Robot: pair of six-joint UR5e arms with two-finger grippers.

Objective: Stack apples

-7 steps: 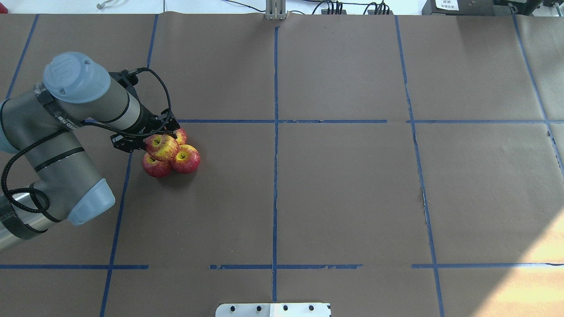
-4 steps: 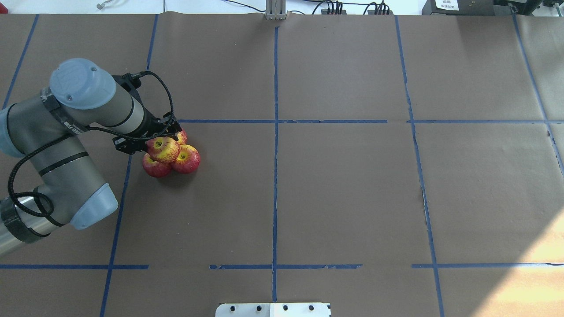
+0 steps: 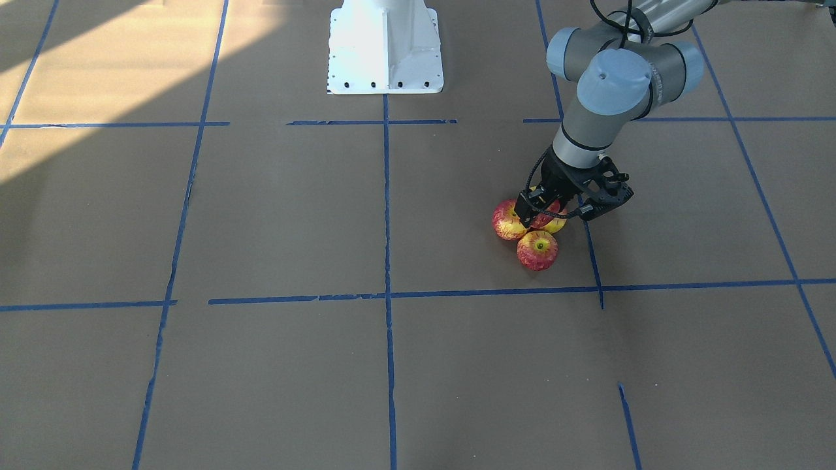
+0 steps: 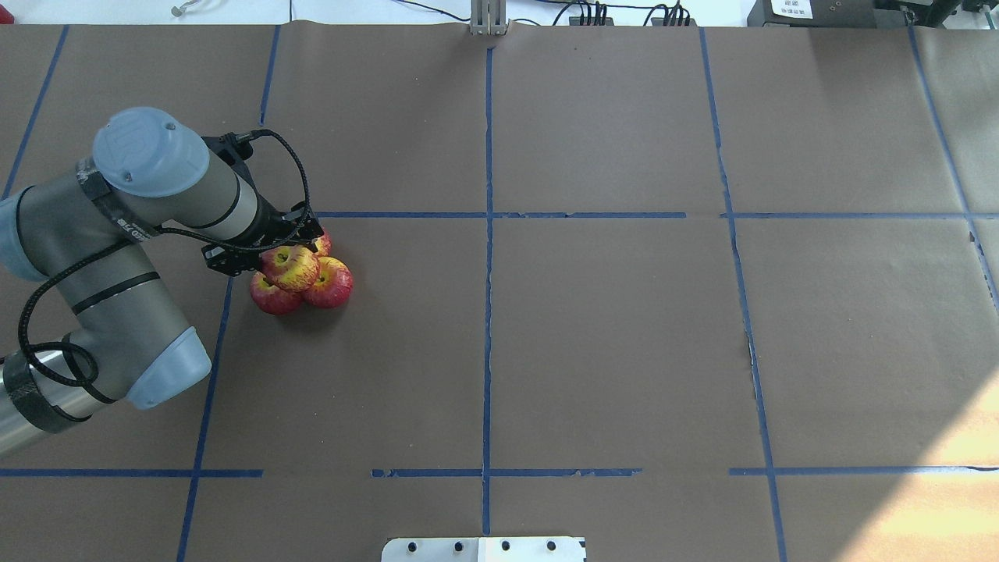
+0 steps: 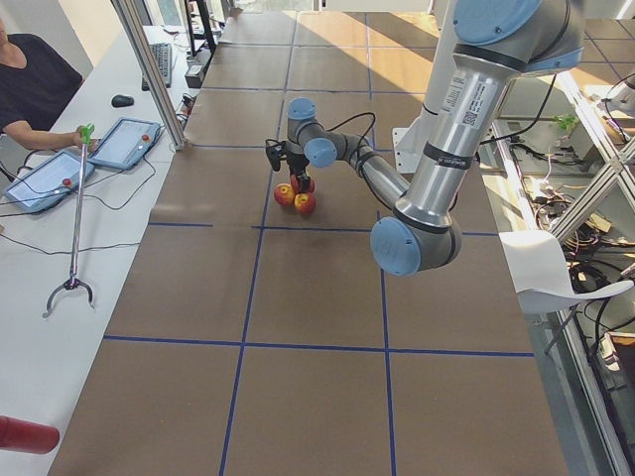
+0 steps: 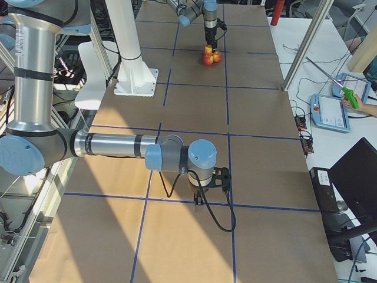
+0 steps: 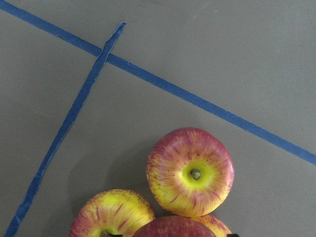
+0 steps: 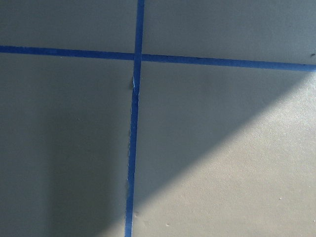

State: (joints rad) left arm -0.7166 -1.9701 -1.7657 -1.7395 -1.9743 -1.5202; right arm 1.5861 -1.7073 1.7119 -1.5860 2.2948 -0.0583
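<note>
Four small red-and-yellow apples sit clustered at the table's left. Three rest on the paper: one (image 4: 271, 300), one (image 4: 335, 287) and one (image 4: 322, 243) partly hidden behind. My left gripper (image 4: 289, 257) is opening around the fourth apple (image 4: 292, 269), which sits on top of the three. In the left wrist view this top apple (image 7: 173, 228) shows at the bottom edge, among the lower apples (image 7: 190, 173). My right gripper (image 6: 212, 190) shows only in the exterior right view, low over bare paper; it is open.
The table (image 4: 609, 328) is covered in brown paper with blue tape lines. The robot's white base (image 3: 384, 46) stands at the near edge. An operator's table with tablets (image 5: 124, 142) lies beyond the far edge.
The left arm has shifted slightly and the top apple has come down a little onto the three apples below. The lower apples have stayed in place.
</note>
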